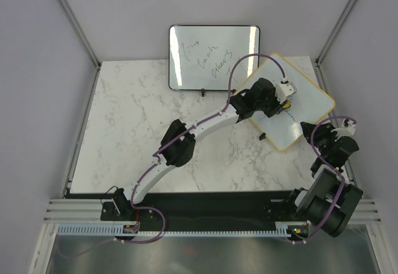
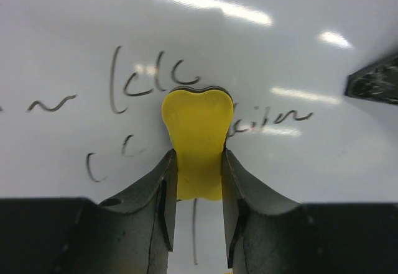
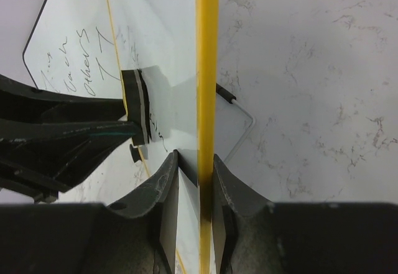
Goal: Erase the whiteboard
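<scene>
The whiteboard [image 1: 311, 103] with the tan frame lies tilted at the table's right side, with black writing on it [image 2: 155, 81]. My left gripper [image 1: 287, 103] is over it, shut on a yellow eraser [image 2: 198, 137] whose felt end rests against the board surface [image 2: 280, 56]. My right gripper [image 1: 309, 128] is at the board's near right edge. In the right wrist view its jaws [image 3: 196, 159] are closed across the tan frame [image 3: 206, 69]. The eraser's felt end [image 3: 142, 106] shows there on the board.
A black-framed whiteboard [image 1: 214, 56] with writing stands upright at the table's back edge and also shows in the right wrist view [image 3: 62, 56]. White marble tabletop [image 1: 137, 118] spreads to the left. A thin wire stand [image 3: 242, 109] sticks out beside the tan board.
</scene>
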Robot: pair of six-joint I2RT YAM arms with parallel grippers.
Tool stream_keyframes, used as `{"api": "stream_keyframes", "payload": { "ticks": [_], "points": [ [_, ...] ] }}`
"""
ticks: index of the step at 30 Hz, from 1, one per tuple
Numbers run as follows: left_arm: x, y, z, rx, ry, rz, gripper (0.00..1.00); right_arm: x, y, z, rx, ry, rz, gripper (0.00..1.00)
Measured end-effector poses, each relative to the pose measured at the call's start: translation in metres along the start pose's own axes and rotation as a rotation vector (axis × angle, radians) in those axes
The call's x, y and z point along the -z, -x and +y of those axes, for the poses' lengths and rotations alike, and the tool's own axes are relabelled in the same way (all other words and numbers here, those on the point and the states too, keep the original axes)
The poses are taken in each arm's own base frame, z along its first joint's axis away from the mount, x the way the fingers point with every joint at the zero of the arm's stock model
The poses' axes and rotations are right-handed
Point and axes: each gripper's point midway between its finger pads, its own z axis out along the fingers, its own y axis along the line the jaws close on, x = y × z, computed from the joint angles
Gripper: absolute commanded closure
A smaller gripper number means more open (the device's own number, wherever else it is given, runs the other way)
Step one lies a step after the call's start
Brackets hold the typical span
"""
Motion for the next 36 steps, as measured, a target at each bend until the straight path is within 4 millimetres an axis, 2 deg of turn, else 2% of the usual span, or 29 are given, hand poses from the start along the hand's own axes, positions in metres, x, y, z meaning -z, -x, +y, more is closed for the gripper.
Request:
{"api": "stream_keyframes", "payload": {
  "ticks": [7,9,11,14,17,22,24,27,30,36],
  "points": [
    [-0.008,0.026,-0.083,0.016,-0.128,-0.044,0.98,0.001,0.002,0.003,0.011,0.004,-0.007,1.0],
    [-0.009,0.028,-0.093,0.017,-0.13,-0.045,0.98,0.002,0.001,0.001,0.006,-0.004,-0.006,1.0],
    [-0.009,0.028,-0.091,0.018,-0.118,-0.043,0.98,0.002,0.002,0.001,0.006,-0.005,-0.007,1.0],
    [-0.01,0.023,-0.073,0.02,-0.072,-0.036,0.98,0.002,0.002,0.002,0.008,-0.002,-0.007,1.0],
    [-0.009,0.017,-0.042,0.016,-0.01,-0.027,0.98,0.002,0.001,0.001,0.006,-0.006,-0.007,1.0],
    [-0.002,0.007,0.036,0.048,0.121,-0.029,0.98,0.002,0.001,0.002,0.007,-0.005,-0.008,1.0],
    [0.005,-0.004,0.07,0.063,0.177,-0.014,0.98,0.003,0.002,0.003,0.009,0.001,-0.008,1.0],
    [0.013,-0.023,0.106,0.073,0.231,0.021,0.98,0.003,0.002,0.005,0.015,0.007,-0.01,1.0],
    [0.016,-0.031,0.115,0.053,0.242,0.04,0.98,0.003,0.003,0.006,0.016,0.009,-0.01,1.0],
    [0.009,-0.025,0.094,0.002,0.192,0.036,0.98,0.004,0.004,0.007,0.022,0.008,-0.021,1.0]
  ]
}}
